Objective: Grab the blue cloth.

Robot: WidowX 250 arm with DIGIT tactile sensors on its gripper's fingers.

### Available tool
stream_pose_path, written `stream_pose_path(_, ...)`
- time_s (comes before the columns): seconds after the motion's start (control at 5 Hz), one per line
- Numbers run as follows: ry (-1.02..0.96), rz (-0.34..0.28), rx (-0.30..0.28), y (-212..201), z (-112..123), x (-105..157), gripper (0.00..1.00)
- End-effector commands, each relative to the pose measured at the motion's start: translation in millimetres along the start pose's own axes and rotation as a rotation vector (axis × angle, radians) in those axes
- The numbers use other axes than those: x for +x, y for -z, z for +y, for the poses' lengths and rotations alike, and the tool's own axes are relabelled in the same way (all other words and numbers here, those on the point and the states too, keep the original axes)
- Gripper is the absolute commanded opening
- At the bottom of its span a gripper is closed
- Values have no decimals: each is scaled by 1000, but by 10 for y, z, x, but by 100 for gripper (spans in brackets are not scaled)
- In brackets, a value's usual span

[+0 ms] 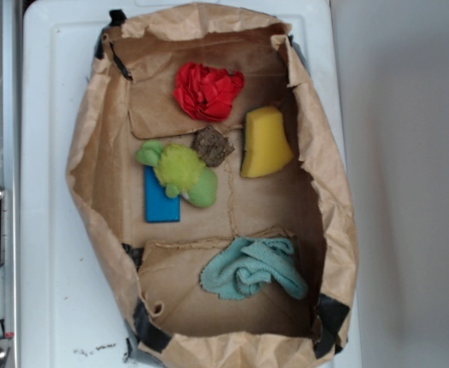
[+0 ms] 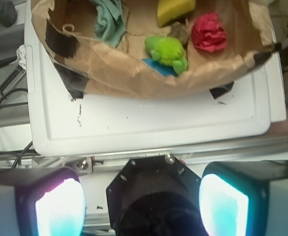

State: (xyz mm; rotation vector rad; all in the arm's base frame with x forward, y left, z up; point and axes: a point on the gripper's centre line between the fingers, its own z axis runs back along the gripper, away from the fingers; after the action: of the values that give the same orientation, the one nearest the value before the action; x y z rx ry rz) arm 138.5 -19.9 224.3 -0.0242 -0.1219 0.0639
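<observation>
Well back from the paper-lined box, the gripper (image 2: 141, 196) hangs with fingers apart, holding nothing.
Seen from the wrist, the blue cloth (image 2: 108, 20) lies ahead and left inside the paper bag (image 2: 134, 73), left of the green plush toy (image 2: 167, 50).

A robot lab bench: white plastic tray (image 2: 149, 128), metal rail (image 2: 222, 150), loose cables (image 2: 1, 105).
</observation>
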Motion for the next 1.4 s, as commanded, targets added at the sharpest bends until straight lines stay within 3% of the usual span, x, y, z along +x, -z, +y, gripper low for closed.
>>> stream_pose_path(0.0,-35,-17,-3,29,10,413,100)
stream_pose_path(0.4,-54,-6,-16,91,131,810,100)
stream_pose_path(0.8,-8,5,-25,455,364,1137,100)
stream_pose_path(1.2,51,-66,-47,844,408,1344,100)
